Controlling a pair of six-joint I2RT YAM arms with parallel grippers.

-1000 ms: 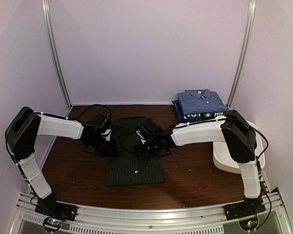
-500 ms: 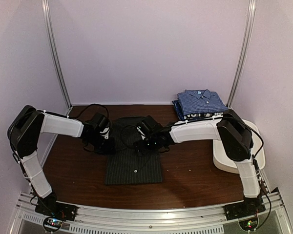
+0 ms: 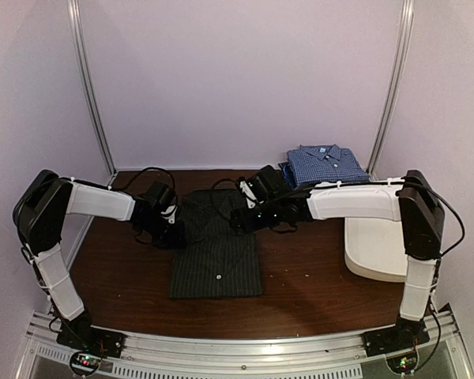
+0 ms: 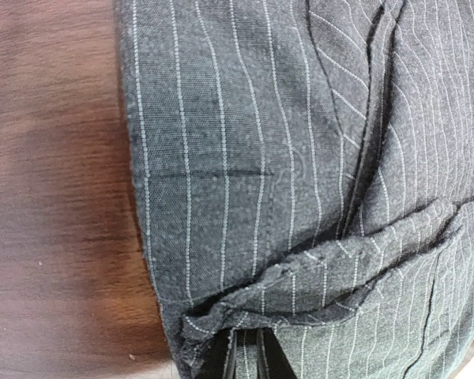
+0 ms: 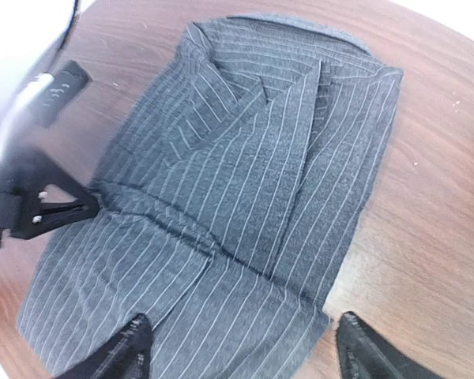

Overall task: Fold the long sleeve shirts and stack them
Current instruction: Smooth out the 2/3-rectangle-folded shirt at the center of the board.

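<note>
Two hands are seen at the charcoal pinstriped shirt [image 3: 217, 260]. The left hand [image 3: 172, 227] is almost closed, with a bunched fold of the shirt's left edge pinched in its grip. The right hand [image 5: 241, 351] is spread wide and held above the cloth. The shirt is folded into a narrow oblong with its collar at the far end, and lies flat on the brown surface [image 3: 300, 296] between the two hands. A folded blue checked shirt [image 3: 325, 162] is placed at the far right, behind a white tub [image 3: 379, 249].
</note>
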